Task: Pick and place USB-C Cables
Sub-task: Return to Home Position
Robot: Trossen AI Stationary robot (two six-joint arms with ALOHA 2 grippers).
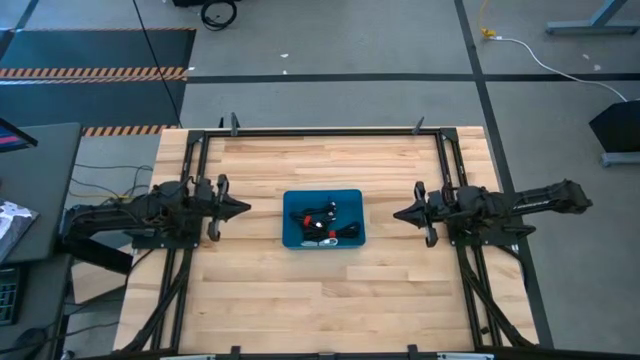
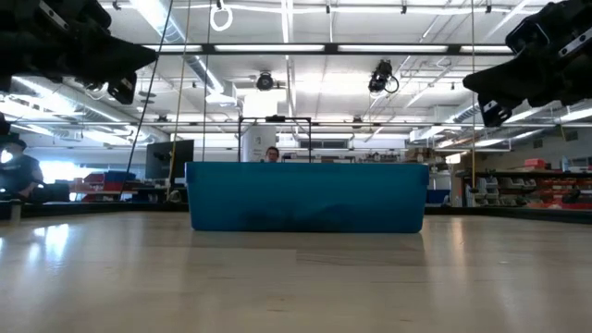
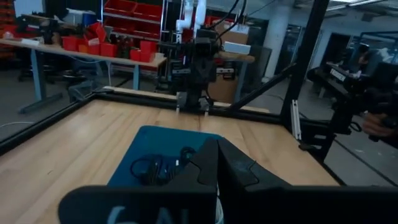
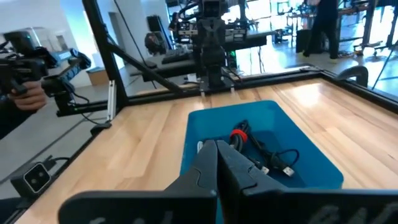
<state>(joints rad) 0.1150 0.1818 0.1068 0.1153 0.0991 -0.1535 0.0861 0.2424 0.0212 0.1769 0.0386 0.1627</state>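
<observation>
we are logging the wrap-up step, with both arms heading for their rest pose. the blue tray (image 1: 345, 200) is sitting near the middle of the table (image 1: 320, 300), and the usb-c cables (image 1: 322, 222) are lying inside it as a loose tangle; in the right wrist view we are seeing black coils and one red tie band (image 4: 238, 135), but we are not managing to count every cable. the left gripper (image 1: 243, 209) is hovering on its own side, well apart from the tray, fingers pressed together with nothing between them. the right gripper (image 1: 398, 213) is mirroring it on the opposite side, likewise closed and empty. from table height, both are hanging clearly above the tray wall (image 2: 305, 199). we are judging the task nearly finished. to do this step well, we are recommending keeping each wrist high and level, drawing straight back along its own side and never crossing over the tray, keeping the fingers closed so no loop is catching, and moving both arms slowly enough that the tray is not being nudged.
</observation>
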